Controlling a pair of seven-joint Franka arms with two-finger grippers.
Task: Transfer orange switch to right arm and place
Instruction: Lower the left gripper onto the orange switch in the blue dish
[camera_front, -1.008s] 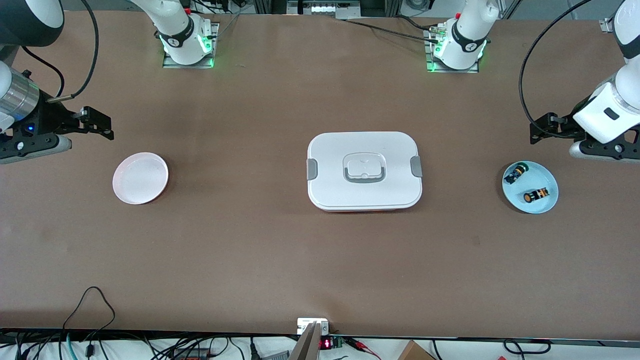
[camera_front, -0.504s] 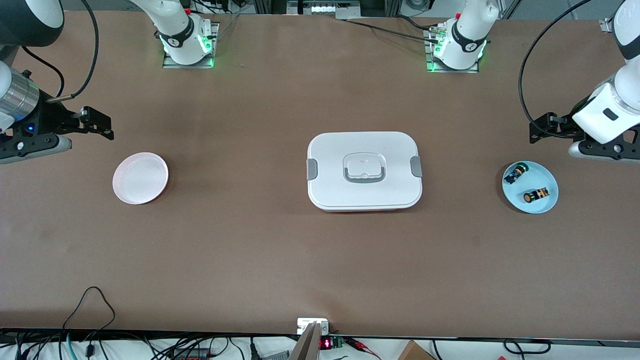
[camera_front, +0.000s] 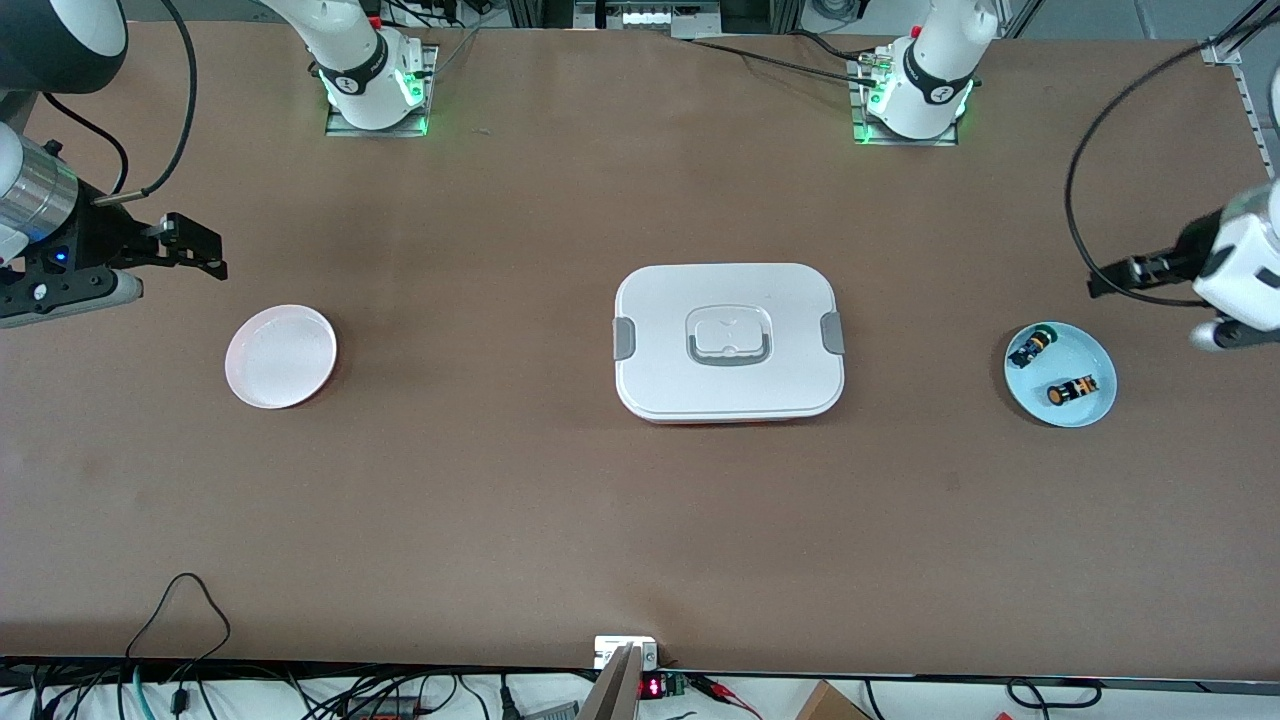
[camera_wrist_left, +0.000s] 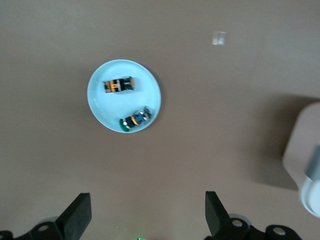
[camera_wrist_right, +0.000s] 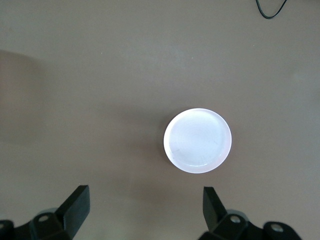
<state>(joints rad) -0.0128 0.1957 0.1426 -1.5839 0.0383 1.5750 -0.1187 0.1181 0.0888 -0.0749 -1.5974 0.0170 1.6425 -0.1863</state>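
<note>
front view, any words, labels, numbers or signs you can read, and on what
No text can be read.
Round black emblem on the band of each arm base: too small to read.
Red display at the table edge nearest the camera: digits too small to read.
Orange switch and green-capped switch on the blue plate: coloured marks only, nothing legible.
White lidded box, white plate: no print.

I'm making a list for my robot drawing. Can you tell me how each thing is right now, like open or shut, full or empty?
orange switch: lying on its side in the blue plate.
green-capped switch: lying on that plate too.
white plate: empty.
white box: lid on.
left gripper: open, empty, above the table by the blue plate.
right gripper: open, empty, waiting near the white plate.
</note>
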